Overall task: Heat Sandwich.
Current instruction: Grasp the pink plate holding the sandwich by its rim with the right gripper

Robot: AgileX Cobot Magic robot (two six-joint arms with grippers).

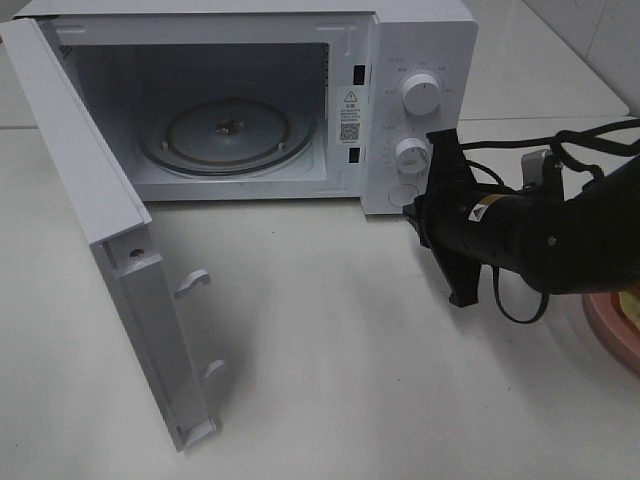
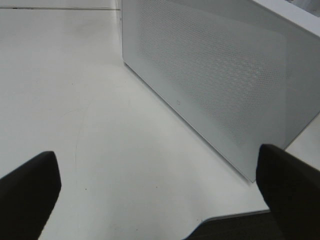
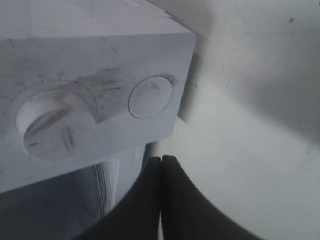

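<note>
Right gripper (image 3: 161,167): your jaws are pressed together, just short of the microwave's (image 1: 445,45) round button (image 3: 151,96).
Left gripper (image 2: 156,154): spread wide, near the open door (image 2: 215,80).
Bare white table (image 1: 330,350) lies at 7 o'clock.
Sandwich (image 1: 632,303): a sliver on the pink plate (image 1: 605,322), at 4 o'clock by the frame edge.

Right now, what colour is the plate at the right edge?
Pink plate, seen best in the exterior high view.

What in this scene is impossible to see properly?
Sandwich: exterior high view, the frame edge cuts off all but a sliver, and most of the pink plate.
Lower dial markings: too small there, blurred in the right wrist view.
Left gripper: absent from the exterior view; only fingertips show in its own camera.
</note>
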